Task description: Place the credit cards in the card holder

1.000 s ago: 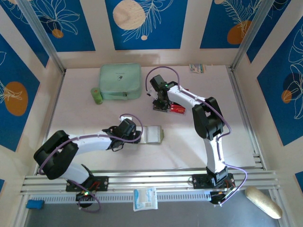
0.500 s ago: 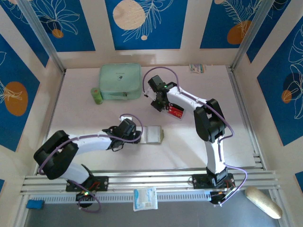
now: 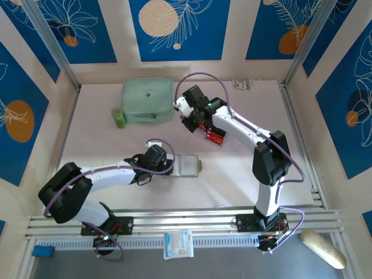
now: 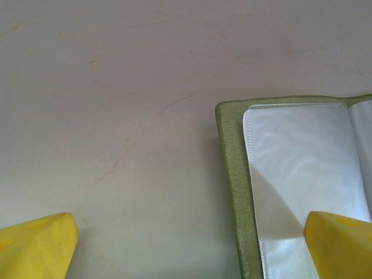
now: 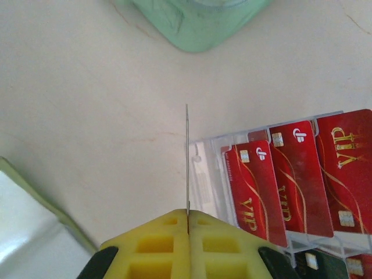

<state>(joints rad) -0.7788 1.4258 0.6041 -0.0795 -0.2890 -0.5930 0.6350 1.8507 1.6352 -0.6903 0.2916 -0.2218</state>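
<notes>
Credit cards (image 5: 296, 174), 3 flat red rectangles with gold lettering, lie side by side in 1 clear plastic tray (image 5: 200, 154) on the pale surface (image 5: 87, 104). 1 more thin card (image 5: 187, 151), seen edge-on, is pinched between the yellow fingers of the right gripper (image 5: 187, 224), at the tray's end. 1 olive-green fold-over card holder (image 4: 302, 168) lies open, silvery pockets up. The left gripper (image 4: 189, 247) has its 2 yellow fingertips spread wide, 1 over the pockets. 1 mint-green zip case (image 3: 148, 100) sits behind.
</notes>
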